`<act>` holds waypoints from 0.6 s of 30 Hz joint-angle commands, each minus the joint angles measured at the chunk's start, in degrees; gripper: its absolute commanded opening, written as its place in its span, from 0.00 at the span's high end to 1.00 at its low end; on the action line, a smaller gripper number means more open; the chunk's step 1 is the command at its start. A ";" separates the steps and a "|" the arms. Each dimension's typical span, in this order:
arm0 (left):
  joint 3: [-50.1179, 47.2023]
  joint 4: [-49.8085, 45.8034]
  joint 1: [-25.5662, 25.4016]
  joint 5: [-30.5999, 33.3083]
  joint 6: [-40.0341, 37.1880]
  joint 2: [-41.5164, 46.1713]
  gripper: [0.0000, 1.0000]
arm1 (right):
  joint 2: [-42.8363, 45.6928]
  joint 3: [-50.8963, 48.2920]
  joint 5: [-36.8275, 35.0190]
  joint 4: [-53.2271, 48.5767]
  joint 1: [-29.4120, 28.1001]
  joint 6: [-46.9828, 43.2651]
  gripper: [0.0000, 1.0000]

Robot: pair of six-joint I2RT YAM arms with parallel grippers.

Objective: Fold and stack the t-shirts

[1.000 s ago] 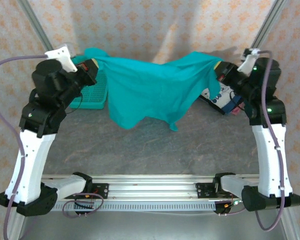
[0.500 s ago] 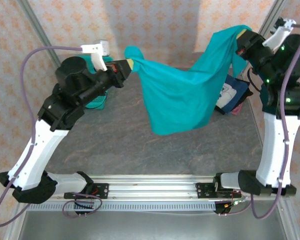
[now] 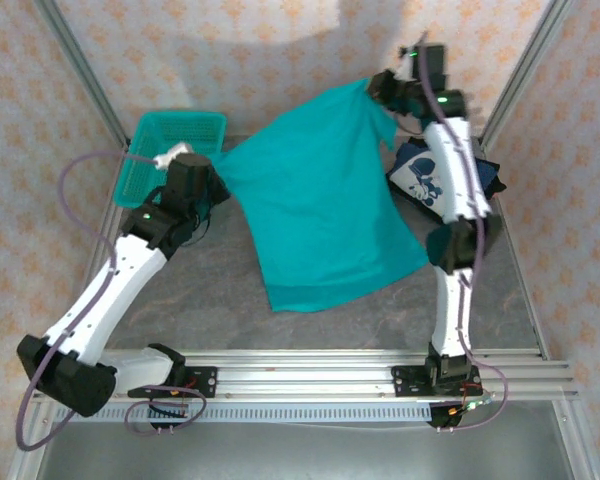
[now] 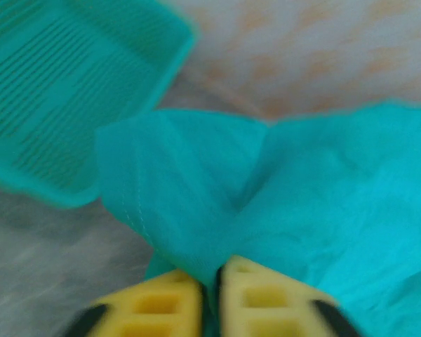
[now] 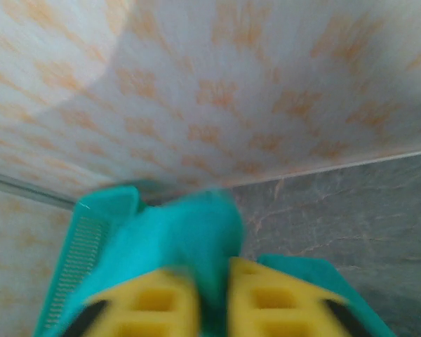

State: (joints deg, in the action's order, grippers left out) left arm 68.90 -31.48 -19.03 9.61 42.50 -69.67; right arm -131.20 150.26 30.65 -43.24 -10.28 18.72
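Teal t-shirt (image 3: 320,210) stretches spread over the desk (image 3: 210,300), its left corner pinched in the nearly closed jaws of the left gripper (image 4: 212,270) by the teal mesh basket (image 3: 170,135), its far corner pinched likewise in the jaws of the right gripper (image 5: 212,274), above the navy t-shirt (image 3: 425,180) lying at the right.

Robot test cell, lab-type setup rather than a home. Left arm (image 3: 110,290) and right arm (image 3: 458,190) are bolted to an aluminium rail (image 3: 310,375) at the table edge, with a purple cable (image 3: 64,190) looping loose. Aluminium extrusion posts (image 3: 80,70) frame the cell. The walls are patterned backdrop panels (image 3: 230,50), and the tabletop (image 3: 210,315) is a grey stone-look sheet.
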 commanded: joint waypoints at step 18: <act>1.80 -10.32 -0.56 -6.52 -6.32 -1.78 0.01 | 46.65 -77.86 -8.63 -2.50 -7.82 7.24 0.25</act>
State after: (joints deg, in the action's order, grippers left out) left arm 72.03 -37.01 -18.74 3.36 39.11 -68.42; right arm -86.63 85.60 22.70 -48.58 -17.10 18.22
